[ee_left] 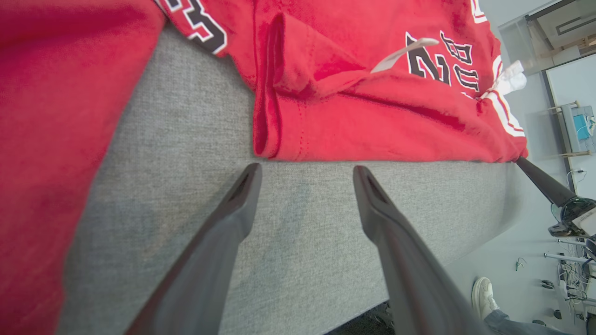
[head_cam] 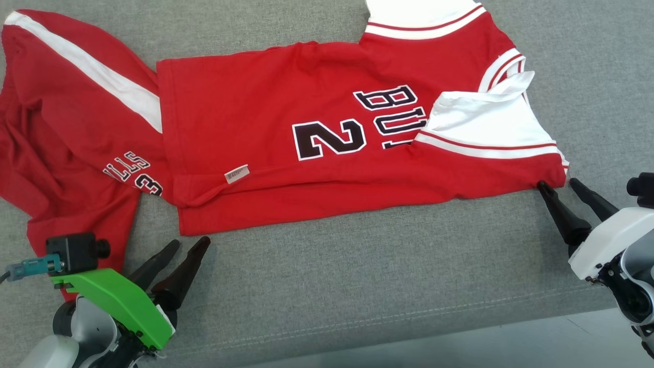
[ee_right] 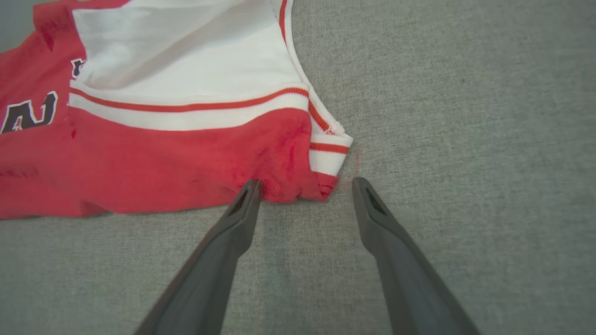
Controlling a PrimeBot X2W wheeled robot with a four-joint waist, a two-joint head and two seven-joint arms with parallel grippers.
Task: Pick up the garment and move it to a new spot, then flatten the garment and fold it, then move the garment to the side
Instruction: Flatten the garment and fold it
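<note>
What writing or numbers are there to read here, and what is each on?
"BU", the rest hidden under the folded white sleeve: on the garment.
"2": also on the garment.
"LLS" and "3": on the red white-striped cloth beside it.
White tag on the garment: too small to read.

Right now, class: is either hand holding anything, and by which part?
Nothing is held. The left hand and right hand are both open; the right one merely touches a corner of the jersey.
</note>
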